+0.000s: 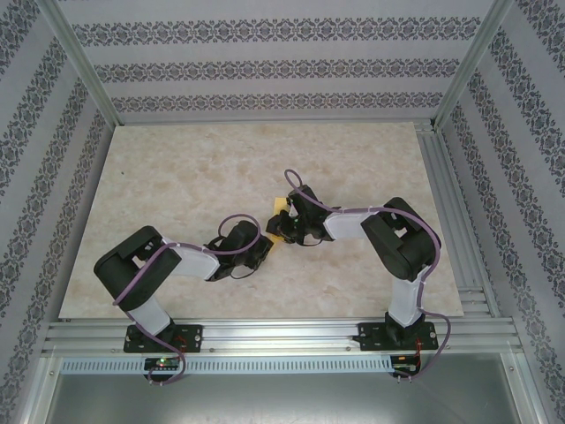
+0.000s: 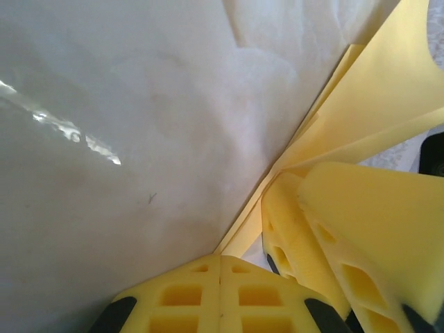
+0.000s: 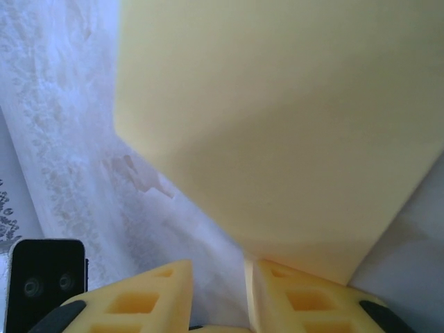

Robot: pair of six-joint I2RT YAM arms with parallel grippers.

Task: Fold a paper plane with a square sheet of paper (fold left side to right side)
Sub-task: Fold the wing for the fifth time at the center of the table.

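Marbled worktop (image 1: 177,177), patterned walls around. Both arms reach in low, elbows out, wrists meeting at its middle. Between them the square sheet of paper (image 3: 277,125), part-creased, looks lifted off the surface. Left hand (image 2: 220,263) clenched, the paper's edge running into its tips, likely anchoring the fold. Right hand (image 3: 218,267) slack, jaws apart, sheet lying past one finger.
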